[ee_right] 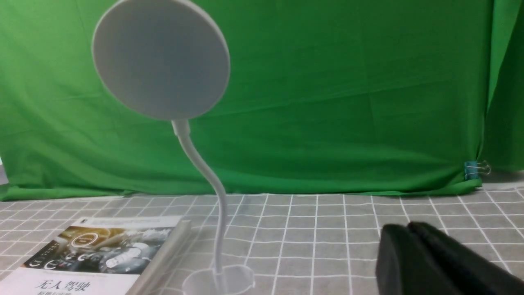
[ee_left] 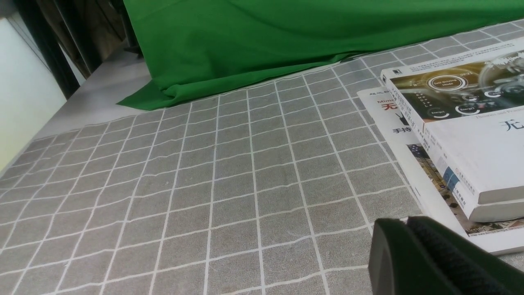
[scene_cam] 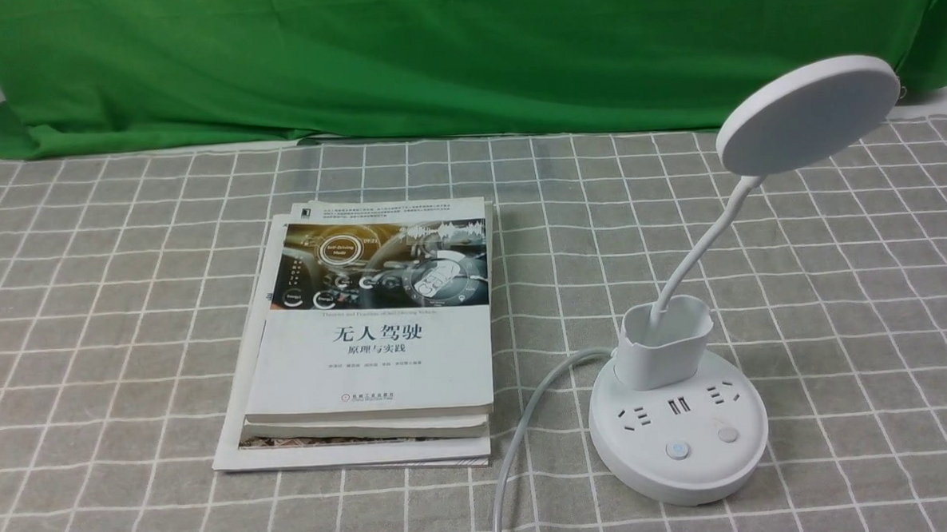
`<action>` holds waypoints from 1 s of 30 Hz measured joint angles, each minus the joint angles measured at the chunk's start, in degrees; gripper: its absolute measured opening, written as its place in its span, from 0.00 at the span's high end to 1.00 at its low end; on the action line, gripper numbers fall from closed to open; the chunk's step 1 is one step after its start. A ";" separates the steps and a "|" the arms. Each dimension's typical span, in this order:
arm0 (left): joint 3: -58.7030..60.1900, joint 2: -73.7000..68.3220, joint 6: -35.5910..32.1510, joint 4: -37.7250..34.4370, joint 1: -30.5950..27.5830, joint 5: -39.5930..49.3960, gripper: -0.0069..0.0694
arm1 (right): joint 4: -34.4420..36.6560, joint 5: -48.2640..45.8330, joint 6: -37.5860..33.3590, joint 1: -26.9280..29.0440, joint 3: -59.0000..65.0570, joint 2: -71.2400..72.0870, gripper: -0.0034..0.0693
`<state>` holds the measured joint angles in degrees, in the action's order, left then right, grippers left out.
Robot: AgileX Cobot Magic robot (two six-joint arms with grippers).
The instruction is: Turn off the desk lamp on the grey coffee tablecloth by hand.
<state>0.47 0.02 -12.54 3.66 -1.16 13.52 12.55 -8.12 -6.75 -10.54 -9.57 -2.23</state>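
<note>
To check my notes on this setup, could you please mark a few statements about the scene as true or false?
1. The lamp stands on the checked cloth, right of the books. True.
2. The lamp's cup holds pens. False: no pens show in it.
3. The books lie closed in a stack. True.
4. The lamp's head hangs over the books. False: it leans right, away from them.
5. The backdrop is blue. False: it is green.
</note>
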 joint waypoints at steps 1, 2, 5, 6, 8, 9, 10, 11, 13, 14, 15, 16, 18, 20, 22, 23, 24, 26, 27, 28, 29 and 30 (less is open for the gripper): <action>0.00 0.00 0.00 0.00 0.00 0.00 0.88 | 0.00 0.00 0.00 0.00 0.00 0.00 0.89; 0.00 0.00 0.00 0.00 0.00 0.00 0.88 | 0.00 0.00 0.00 0.00 0.00 0.00 0.89; 0.00 0.00 0.00 0.00 0.00 0.00 0.88 | 0.00 0.06 0.05 0.00 0.00 0.00 0.89; 0.00 0.00 0.00 0.00 0.00 0.00 0.88 | 0.00 0.06 0.05 0.00 0.00 0.00 0.89; 0.00 0.00 0.00 0.00 0.00 0.00 0.88 | 0.00 0.29 0.05 0.06 0.41 0.00 0.89; 0.00 0.00 0.00 0.00 0.00 0.00 0.88 | -0.08 0.29 0.05 0.06 0.53 0.00 0.89; 0.00 -0.02 0.00 0.00 0.00 0.00 0.88 | -0.40 0.57 0.05 0.19 1.14 0.00 0.89; 0.00 0.00 0.00 0.00 0.00 0.00 0.88 | -1.42 1.18 0.05 0.72 2.13 0.00 0.89; 0.00 0.00 0.00 0.00 0.00 0.00 0.88 | -3.55 2.76 0.05 1.92 4.13 0.04 0.89; 0.00 0.00 0.00 0.00 0.00 0.00 0.88 | -4.22 4.14 0.05 2.56 5.69 0.11 0.89; 0.00 -0.02 0.00 0.00 0.00 0.00 0.88 | -4.58 5.27 0.05 3.04 7.48 0.26 0.89; 0.00 -0.02 0.00 0.00 0.00 0.00 0.88 | -4.96 6.05 0.05 3.59 8.85 0.49 0.89; 0.00 0.00 0.00 0.00 0.00 0.00 0.88 | -5.68 5.68 0.12 4.34 9.51 1.00 0.89; 0.00 -0.02 0.00 0.00 0.00 0.05 0.88 | -7.98 0.86 0.31 6.14 9.94 2.00 0.89; 0.00 0.06 0.00 0.00 0.00 0.01 0.88 | -10.28 -2.32 0.31 7.58 9.96 2.14 0.89; 0.00 0.06 0.00 0.00 0.00 0.01 0.88 | -10.70 -3.03 0.38 8.20 9.96 2.14 0.89; 0.00 0.01 0.00 0.00 0.00 0.01 0.88 | -11.24 -3.27 0.49 8.56 9.96 2.14 0.89; 0.00 0.01 0.00 0.00 0.00 0.01 0.88 | -11.73 -3.66 0.62 8.70 9.96 2.14 0.89; 0.00 0.01 0.00 0.00 0.00 0.01 0.88 | -11.85 -3.86 0.69 8.70 9.96 2.14 0.89; 0.00 0.01 0.00 0.00 0.00 0.01 0.88 | -11.85 -3.86 0.69 8.70 9.96 2.14 0.89; 0.00 0.01 0.00 0.00 0.00 0.01 0.88 | -11.99 -3.86 0.74 8.70 9.96 2.14 0.89; 0.00 0.01 0.00 0.00 0.00 0.01 0.88 | -12.04 -3.86 0.76 8.70 9.96 2.14 0.89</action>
<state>0.47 0.03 -12.54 3.66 -1.16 13.53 0.51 -11.98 -5.99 -1.84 0.39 -0.09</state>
